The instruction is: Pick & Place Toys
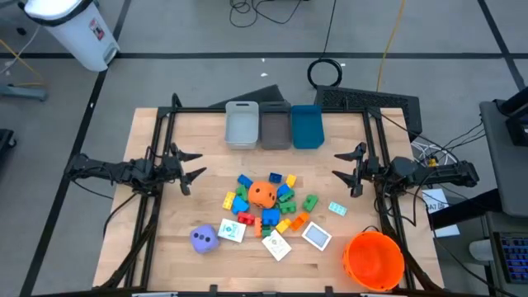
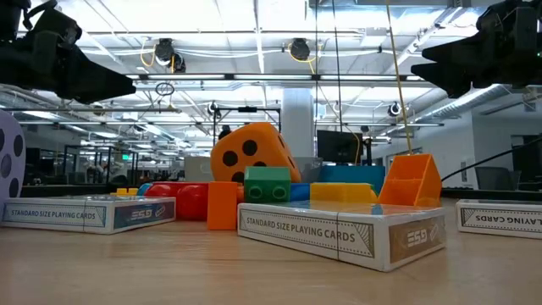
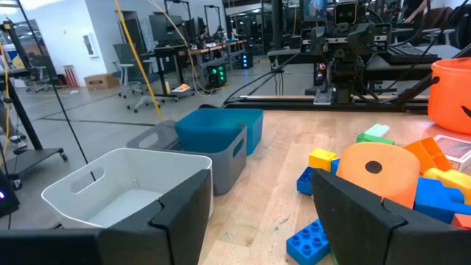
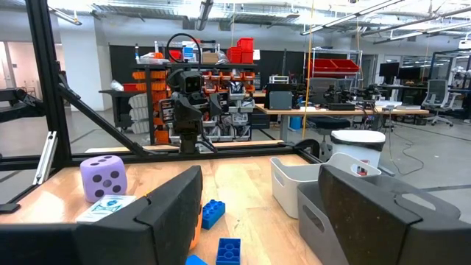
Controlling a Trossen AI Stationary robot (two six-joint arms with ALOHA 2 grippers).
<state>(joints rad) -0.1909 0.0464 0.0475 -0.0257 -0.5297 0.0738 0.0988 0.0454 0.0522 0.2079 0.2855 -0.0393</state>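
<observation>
The left gripper (image 1: 191, 165) and the right gripper (image 1: 345, 167) both hover above the table (image 1: 165, 247) with fingers spread, holding nothing. The toys (image 1: 264, 210), with the orange die (image 1: 262, 194) among them, lie in a pile between the two grippers.

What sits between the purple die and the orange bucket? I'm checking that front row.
In the high view, between the purple die and the orange bucket lie three white card boxes.
</observation>
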